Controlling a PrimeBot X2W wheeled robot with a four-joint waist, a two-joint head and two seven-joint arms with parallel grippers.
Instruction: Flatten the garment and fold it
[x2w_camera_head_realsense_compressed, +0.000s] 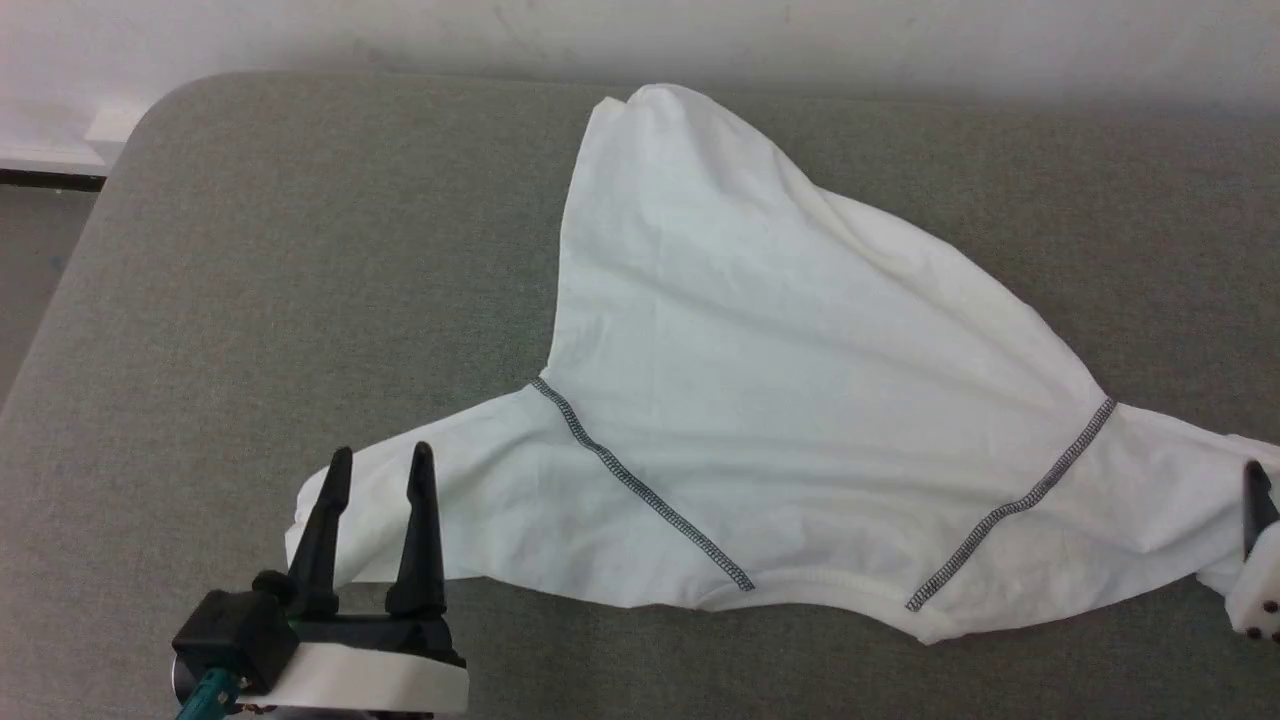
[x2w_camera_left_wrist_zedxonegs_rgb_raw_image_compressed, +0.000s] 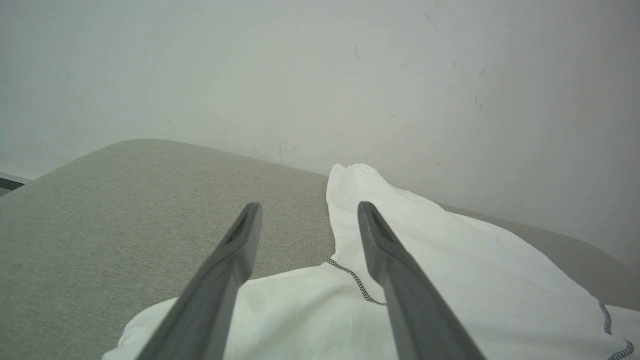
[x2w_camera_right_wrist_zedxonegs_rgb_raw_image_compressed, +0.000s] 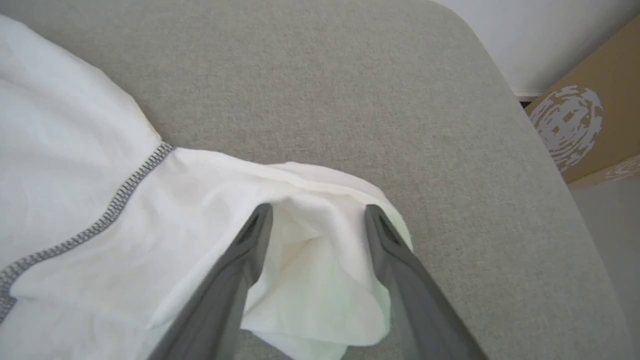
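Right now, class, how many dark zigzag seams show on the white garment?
2. The left seam crosses the lower left of the garment; the right seam crosses its lower right. Folds may hide others.

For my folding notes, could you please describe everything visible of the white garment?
The garment is thin white fabric with dark zigzag-stitched shoulder seams, lying wrinkled on the grey padded surface, sleeves spread sideways, body tapering away. The open right gripper straddles its bunched sleeve end; the open left gripper stands over the other.
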